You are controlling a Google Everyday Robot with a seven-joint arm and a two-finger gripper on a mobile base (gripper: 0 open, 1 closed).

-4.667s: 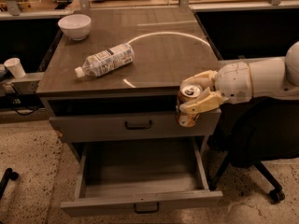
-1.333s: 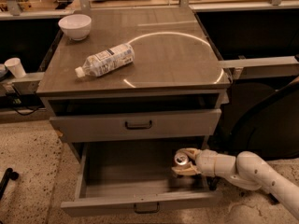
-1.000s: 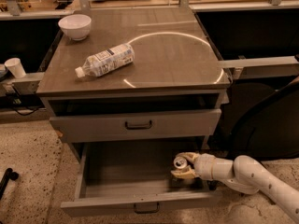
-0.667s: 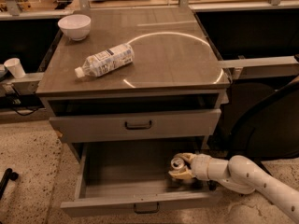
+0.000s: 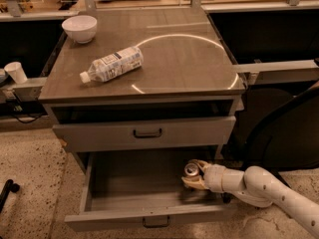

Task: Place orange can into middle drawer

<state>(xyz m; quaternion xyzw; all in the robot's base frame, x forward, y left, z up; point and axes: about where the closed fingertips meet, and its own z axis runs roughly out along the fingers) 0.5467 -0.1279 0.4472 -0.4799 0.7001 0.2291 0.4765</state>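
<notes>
Here the gripper (image 5: pixel 196 178), reaching into the right of the open middle drawer (image 5: pixel 130 184), releases the orange can (image 5: pixel 191 170) upright, likely so it stands when set down.

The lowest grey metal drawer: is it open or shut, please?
Open: the lowest grey metal drawer stands pulled out, the gripper releasing the small orange-gold can inside.

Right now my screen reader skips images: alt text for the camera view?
The gripper, reaching from the picture's right, releases the orange can inside the open middle drawer. A plastic bottle and white bowl sit on the cabinet top.
</notes>
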